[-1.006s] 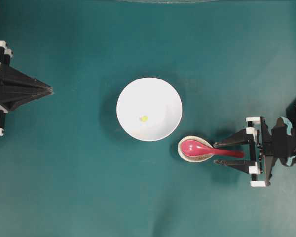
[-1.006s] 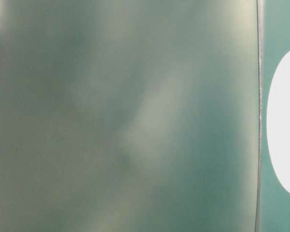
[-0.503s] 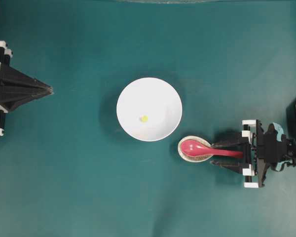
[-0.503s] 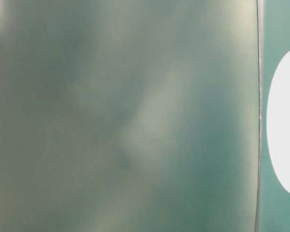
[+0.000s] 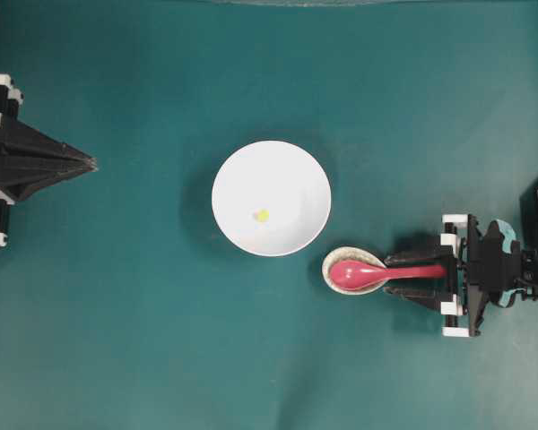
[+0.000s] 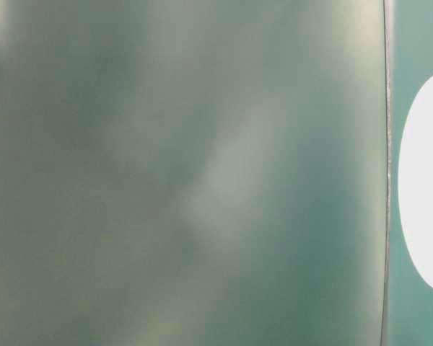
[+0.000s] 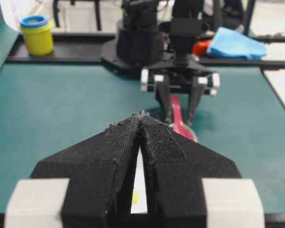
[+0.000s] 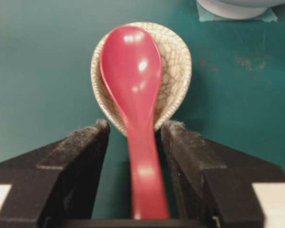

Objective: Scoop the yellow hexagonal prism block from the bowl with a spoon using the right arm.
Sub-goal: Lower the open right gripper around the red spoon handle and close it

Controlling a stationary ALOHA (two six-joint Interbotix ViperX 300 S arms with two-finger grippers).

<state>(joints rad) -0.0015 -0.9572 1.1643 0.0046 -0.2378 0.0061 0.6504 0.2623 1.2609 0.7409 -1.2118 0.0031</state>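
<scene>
While straddling the spoon (image 8: 135, 118) handle with jaws spread wide and not yet pinching, sits the right gripper (image 8: 135, 137) low over the mat, one finger either side of the red stem with a gap on both; rests the scoop end in the small crackled dish (image 8: 178, 61), handle sloping out over the dish's near rim. Lies the yellow block (image 5: 262, 215) near the middle of the white bowl (image 5: 233, 170), well apart from the spoon; stands the bowl just beside the dish, up and to the left in the overhead view. Stays parked at the far left edge the left gripper (image 5: 88, 164), fingers pressed together, holding nothing.

Likely risks, as judgement only: closing off-centre may push the glossy handle sideways rather than clamp it, rolling the scoop in the dish; gripping too near the handle's tip may leave the heavy scoop end sagging or swivelling in the pads; lifting with the scoop caught against the dish rim may drag or tip the light dish, perhaps knocking it into the bowl. Further on, may skate the tiny block away from the wide scoop across the slick bowl floor, or bounce out on a steep lift; may shove the bowl across the mat if pressing down too hard on its wall. Shows nothing useful the table-level view, blurred to green haze.
</scene>
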